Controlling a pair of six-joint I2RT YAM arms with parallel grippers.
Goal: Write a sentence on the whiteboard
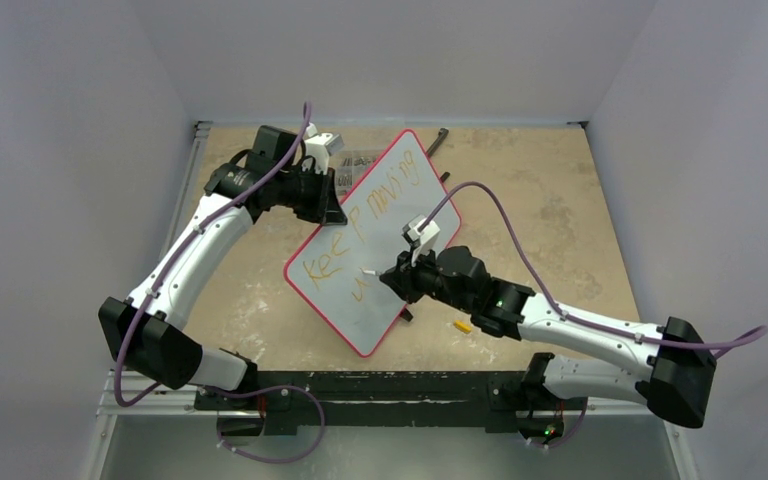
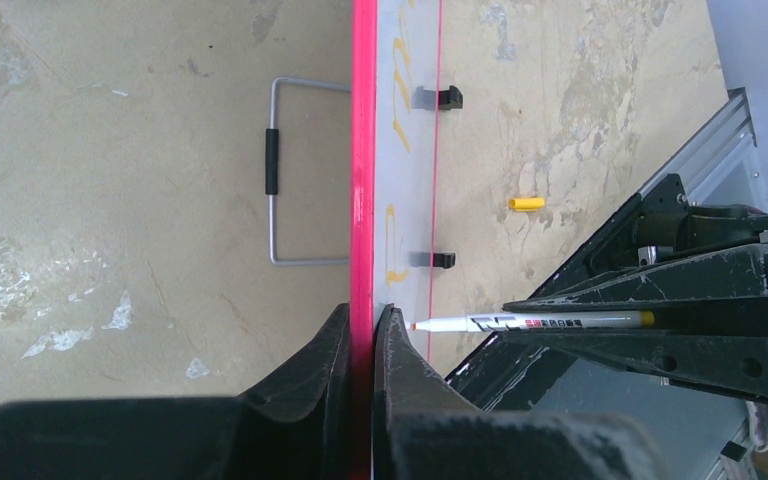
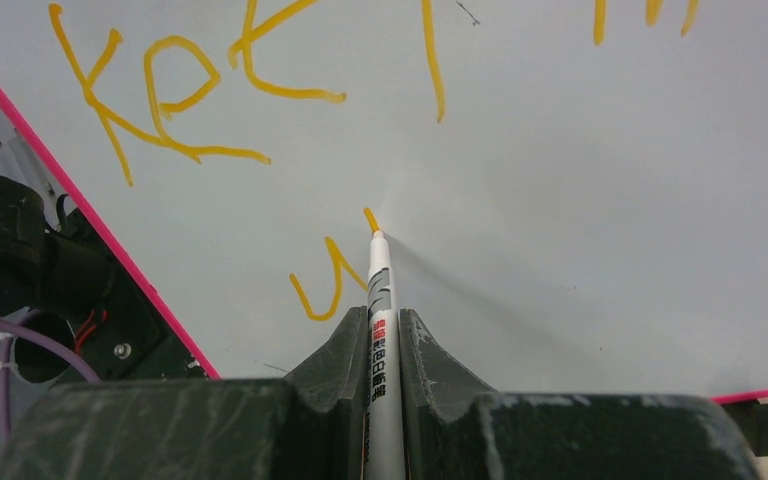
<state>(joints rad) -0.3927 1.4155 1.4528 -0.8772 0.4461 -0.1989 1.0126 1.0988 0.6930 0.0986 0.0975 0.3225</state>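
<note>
1. Whiteboard [image 1: 348, 312]: pale, red-framed, set askew in the middle of the table [image 1: 560, 200], one corner pointing away from the arm bases.
2. Gripped at its far-left frame edge by the left pincer [image 1: 332, 205]. From the left wrist, seen edge-on, with the red rim squeezed between both fingers [image 2: 325, 350] and the jaws narrow, closed on the frame.
3. Lettered in orange with an unfinished sentence [image 1: 332, 262]: "Keep" on the whiteboard's left half, "moving" running toward its far corner, and a lone "u" [image 3: 312, 314] starting a second line below "Keep".
4. Over the whiteboard's near half, just right of that "u", the right pincer [image 3: 384, 318], jaws pinched tight around a slim white marker [image 3: 379, 285] with printed lettering on its barrel.
5. Marker tip touching the whiteboard's surface at the lower end of a short orange stroke, just beside the "u".
6. On the whiteboard's near-right edge, two small black feet [image 2: 444, 260], well apart from each other.
7. Just off that same edge of the whiteboard, close by the right arm, a small yellow cap [image 1: 462, 325] lying loose on the table.
8. Behind the whiteboard in the left wrist view, a bent wire loop [image 2: 272, 160] with a black sleeve, reaching out from the back of the frame.
</note>
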